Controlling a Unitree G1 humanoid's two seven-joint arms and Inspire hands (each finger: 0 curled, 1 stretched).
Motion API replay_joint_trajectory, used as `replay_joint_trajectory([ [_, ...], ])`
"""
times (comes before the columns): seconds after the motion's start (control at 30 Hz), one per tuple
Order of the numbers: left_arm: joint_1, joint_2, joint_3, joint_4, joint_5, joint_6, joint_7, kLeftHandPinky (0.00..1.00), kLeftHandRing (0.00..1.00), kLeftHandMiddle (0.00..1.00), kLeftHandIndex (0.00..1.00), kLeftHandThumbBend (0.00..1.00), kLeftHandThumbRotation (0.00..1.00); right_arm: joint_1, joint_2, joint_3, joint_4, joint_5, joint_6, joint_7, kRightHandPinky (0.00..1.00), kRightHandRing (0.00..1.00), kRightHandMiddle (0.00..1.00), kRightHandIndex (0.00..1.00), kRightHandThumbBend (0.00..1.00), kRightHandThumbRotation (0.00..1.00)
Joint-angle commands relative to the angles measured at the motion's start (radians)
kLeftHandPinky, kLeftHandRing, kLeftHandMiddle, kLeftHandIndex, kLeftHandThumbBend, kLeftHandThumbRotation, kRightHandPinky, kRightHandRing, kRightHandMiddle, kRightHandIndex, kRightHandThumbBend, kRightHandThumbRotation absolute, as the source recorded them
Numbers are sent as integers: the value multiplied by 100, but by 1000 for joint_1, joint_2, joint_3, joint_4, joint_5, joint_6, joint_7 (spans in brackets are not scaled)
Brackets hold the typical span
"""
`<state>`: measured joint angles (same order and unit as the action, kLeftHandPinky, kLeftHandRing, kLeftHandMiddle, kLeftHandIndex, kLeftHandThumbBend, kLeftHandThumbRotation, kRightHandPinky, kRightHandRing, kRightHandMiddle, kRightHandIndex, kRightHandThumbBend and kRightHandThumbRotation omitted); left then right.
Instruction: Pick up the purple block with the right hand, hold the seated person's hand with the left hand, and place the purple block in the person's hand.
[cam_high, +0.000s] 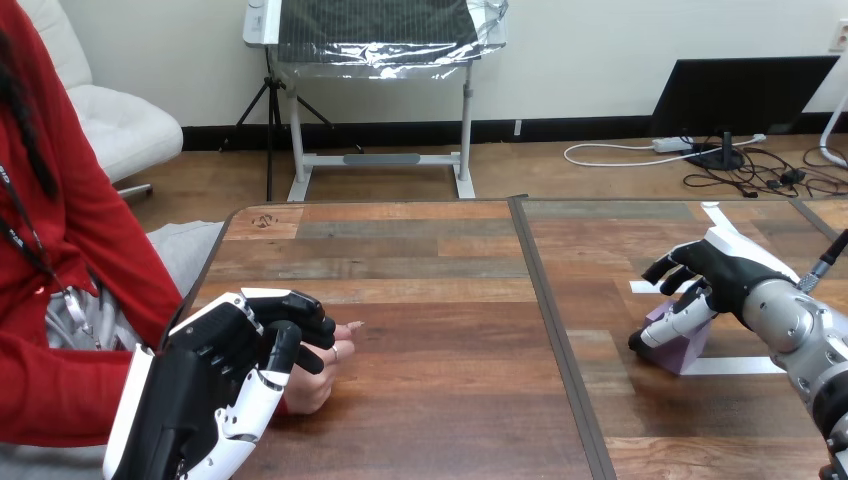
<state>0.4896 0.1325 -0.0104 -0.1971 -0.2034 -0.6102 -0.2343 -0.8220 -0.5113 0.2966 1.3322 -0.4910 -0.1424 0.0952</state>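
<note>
Head view: purple block (683, 345) is seen on table (420, 300) under right hand (725, 270), thumb across its front, fingers curled over it. Well left of block, left hand (215, 380) is half-curled in front of person's hand (318, 385). Grip should be tightened squarely before block is lifted.

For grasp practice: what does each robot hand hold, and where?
Left hand: nothing, in front of the person's hand. Right hand: on the purple block's top, grip unclear.

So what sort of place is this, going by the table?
Probably a robot test bench for handovers: a wooden table marked with white tape, the right robot hand closed on a purple block by the tape, and the left robot hand half-curled in front of a seated person's hand.
</note>
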Motion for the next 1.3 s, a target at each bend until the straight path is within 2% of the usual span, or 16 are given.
replay_joint_trajectory([
  [0.0,-47,-12,3,-14,-2,-9,-3,46,57,57,55,30,50,-72,-29,7,-34,-12,1,-2,65,73,77,76,96,10],
  [0.33,-50,-13,8,-16,10,-11,5,46,56,57,55,30,51,-81,-39,37,-33,-51,23,18,60,70,75,76,94,15],
  [0.63,-51,-14,9,-18,17,-8,12,45,55,56,54,32,50,-77,-50,36,-27,-67,15,12,54,65,71,75,92,15],
  [0.83,-53,-13,10,-16,18,-7,13,44,55,55,54,33,51,-76,-55,34,-28,-67,10,13,49,60,66,70,93,15],
  [1.27,-55,-10,8,-20,13,4,11,44,55,55,53,33,51,-71,-62,26,-25,-57,9,24,54,63,69,73,96,15],
])
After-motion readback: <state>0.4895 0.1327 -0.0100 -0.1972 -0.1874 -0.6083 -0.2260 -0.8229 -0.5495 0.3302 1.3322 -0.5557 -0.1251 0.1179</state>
